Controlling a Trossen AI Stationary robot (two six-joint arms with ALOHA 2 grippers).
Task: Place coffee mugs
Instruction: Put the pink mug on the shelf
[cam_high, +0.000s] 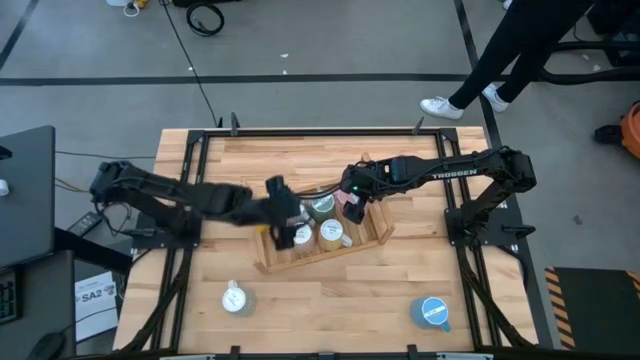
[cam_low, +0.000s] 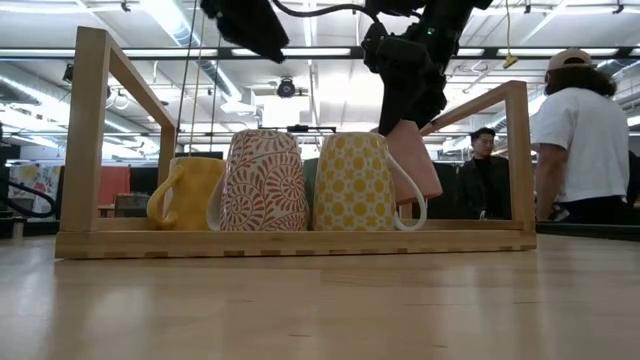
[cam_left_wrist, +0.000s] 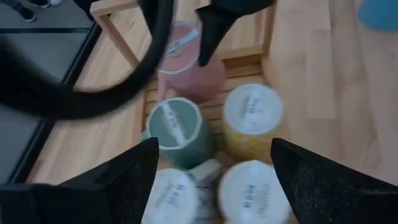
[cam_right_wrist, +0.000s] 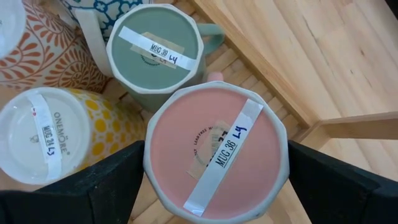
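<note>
Pink mug (cam_right_wrist: 216, 152) tilted in right tool's (cam_high: 352, 203) clamp beside rack's (cam_high: 375, 240) end post; left tool (cam_high: 283, 232) apart.

green mug (cam_low: 309, 178) almost hidden behind front mugs in low view, left tool (cam_high: 284, 222) blurred from above

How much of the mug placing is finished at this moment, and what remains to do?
Done: several mugs stand upside down in the wooden rack, among them the yellow mug and green mug. In hand: the right gripper holds the pink mug, tilted, over the rack; the left gripper hovers open above it. Left: a grey mug and a blue mug wait on the table.
</note>
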